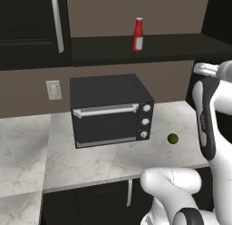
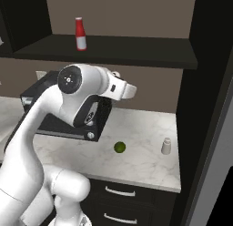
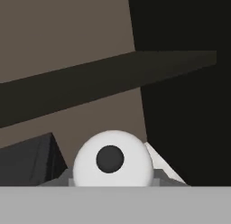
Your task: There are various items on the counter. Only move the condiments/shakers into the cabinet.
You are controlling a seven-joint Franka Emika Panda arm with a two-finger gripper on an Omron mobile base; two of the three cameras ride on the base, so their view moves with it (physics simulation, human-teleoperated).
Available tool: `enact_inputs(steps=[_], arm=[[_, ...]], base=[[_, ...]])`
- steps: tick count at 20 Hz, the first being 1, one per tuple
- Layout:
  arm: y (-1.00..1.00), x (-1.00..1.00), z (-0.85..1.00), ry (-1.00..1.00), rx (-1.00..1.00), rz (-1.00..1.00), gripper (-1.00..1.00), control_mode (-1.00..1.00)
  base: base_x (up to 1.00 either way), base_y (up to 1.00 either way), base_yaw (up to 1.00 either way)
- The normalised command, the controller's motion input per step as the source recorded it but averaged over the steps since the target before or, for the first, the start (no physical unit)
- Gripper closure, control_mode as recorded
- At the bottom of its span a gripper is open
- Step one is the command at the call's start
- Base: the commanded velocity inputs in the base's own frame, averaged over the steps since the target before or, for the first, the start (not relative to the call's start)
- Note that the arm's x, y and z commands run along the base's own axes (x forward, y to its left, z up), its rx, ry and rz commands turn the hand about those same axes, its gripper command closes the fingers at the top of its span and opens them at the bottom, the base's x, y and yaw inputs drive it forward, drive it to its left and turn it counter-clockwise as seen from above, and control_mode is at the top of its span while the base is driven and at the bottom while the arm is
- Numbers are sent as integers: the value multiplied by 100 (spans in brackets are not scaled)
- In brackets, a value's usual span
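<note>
Up on the dark cabinet shelf my red squeeze bottle stands, white shaker waits on the marble desk, gripper pinching a white round-topped shaker.

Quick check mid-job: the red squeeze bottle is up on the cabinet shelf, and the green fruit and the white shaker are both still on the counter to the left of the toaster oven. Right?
Not quite. The green fruit and the white shaker sit on the counter to the right of the toaster oven, not the left; the right base view shows it. The red squeeze bottle is indeed on the cabinet shelf.
</note>
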Motion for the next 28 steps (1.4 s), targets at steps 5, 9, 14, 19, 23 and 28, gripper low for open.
enact_inputs(steps=[5,9,14,19,23,28], arm=[[52,-20,93,-2,-4,0,100,-100],[50,-1,65,0,0,0,100,-100],[31,3,8,-2,0,0,100,-100],[-11,27,0,0,8,3,100,-100],[-17,29,4,0,6,5,100,-100],[0,47,0,0,0,0,100,-100]], base=[[0,0,0],[0,0,0],[0,0,0],[0,0,0],[0,0,0],[0,0,0]])
